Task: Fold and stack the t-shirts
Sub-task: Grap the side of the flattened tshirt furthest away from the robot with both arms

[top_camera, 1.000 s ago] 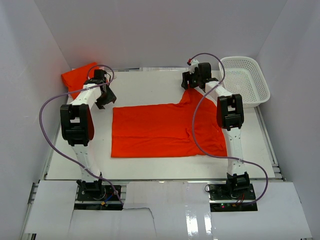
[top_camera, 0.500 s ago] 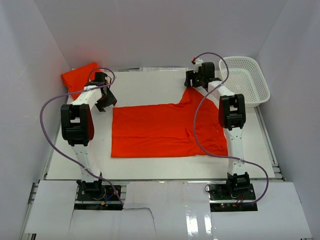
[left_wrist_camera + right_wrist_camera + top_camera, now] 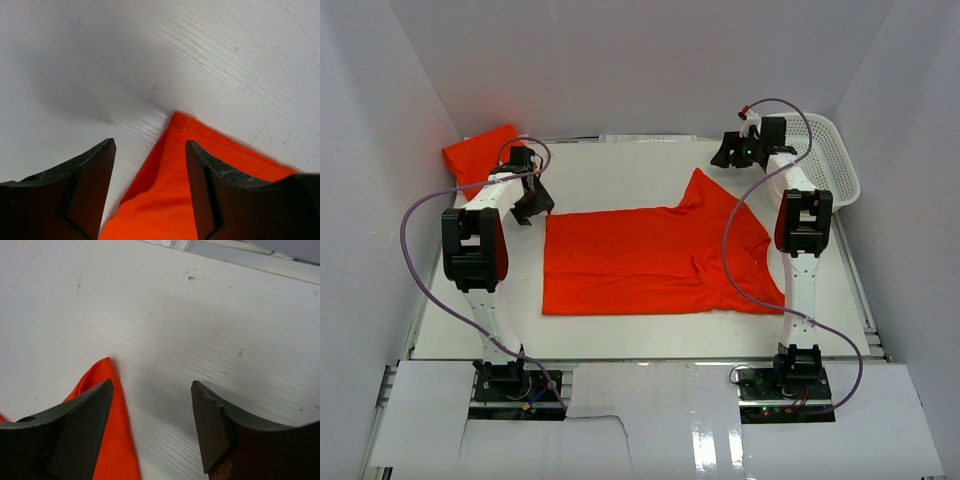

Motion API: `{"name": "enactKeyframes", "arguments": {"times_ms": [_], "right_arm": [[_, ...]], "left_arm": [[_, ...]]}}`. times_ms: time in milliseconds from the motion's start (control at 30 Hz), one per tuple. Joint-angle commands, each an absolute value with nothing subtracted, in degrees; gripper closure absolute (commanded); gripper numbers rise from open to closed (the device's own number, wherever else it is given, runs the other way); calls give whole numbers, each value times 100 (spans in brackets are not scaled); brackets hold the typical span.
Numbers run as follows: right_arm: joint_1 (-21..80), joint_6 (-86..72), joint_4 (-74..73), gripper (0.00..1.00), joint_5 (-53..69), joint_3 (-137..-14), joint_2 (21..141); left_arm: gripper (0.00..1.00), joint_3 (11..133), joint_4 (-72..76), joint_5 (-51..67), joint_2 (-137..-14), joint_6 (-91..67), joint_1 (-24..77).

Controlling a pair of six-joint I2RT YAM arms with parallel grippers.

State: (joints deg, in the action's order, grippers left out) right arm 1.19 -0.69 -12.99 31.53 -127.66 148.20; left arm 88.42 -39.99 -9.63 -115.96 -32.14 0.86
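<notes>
A bright orange-red spread t-shirt [image 3: 650,265] lies flat across the middle of the table [image 3: 620,165]. Its body reaches toward the table's left side. One sleeve comes to a point toward the table's far right, and the cloth is a little rumpled on the right half.

A second, folded t-shirt [image 3: 475,152] sits at the table's far left corner, well apart from the first. A white mesh basket [image 3: 844,188] stands at the table's far right corner.

The left gripper [image 3: 533,208] hangs low over the left half of the table, at the far left corner of the spread t-shirt. In the left wrist view its two dark fingers [image 3: 85,185] stand apart with that corner of cloth lying between them, not pinched. Whether they touch the fabric cannot be told.

The right gripper [image 3: 724,158] is over the far right part of the table, just beyond the sleeve's point. Its fingers [image 3: 80,435] are also spread, with the sleeve's edge and bare tabletop between them. The sleeve tip lies beside the left-hand finger in that view, and nothing is held.
</notes>
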Motion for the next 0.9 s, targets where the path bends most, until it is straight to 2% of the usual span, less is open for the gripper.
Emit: {"name": "enactKeyframes", "arguments": {"times_ms": [0, 167, 300, 500, 867], "right_arm": [[316, 182, -1679, 30, 3551, -13052, 14871], [527, 597, -1898, 29, 3463, -12920, 14713], [790, 879, -1828, 30, 2842, -12578, 14458], [932, 1099, -1968, 36, 2154, -12682, 14467], [932, 1002, -1978, 41, 2074, -12832, 14555]], "left_arm": [[31, 8842, -3911, -870, -11233, -3173, 53], [31, 8816, -3911, -888, -11232, -3155, 53], [31, 8798, -3911, -879, -11215, -3147, 53], [31, 8807, -3911, -870, -11188, -3111, 53], [31, 8798, -3911, -853, -11215, -3067, 53]]}}
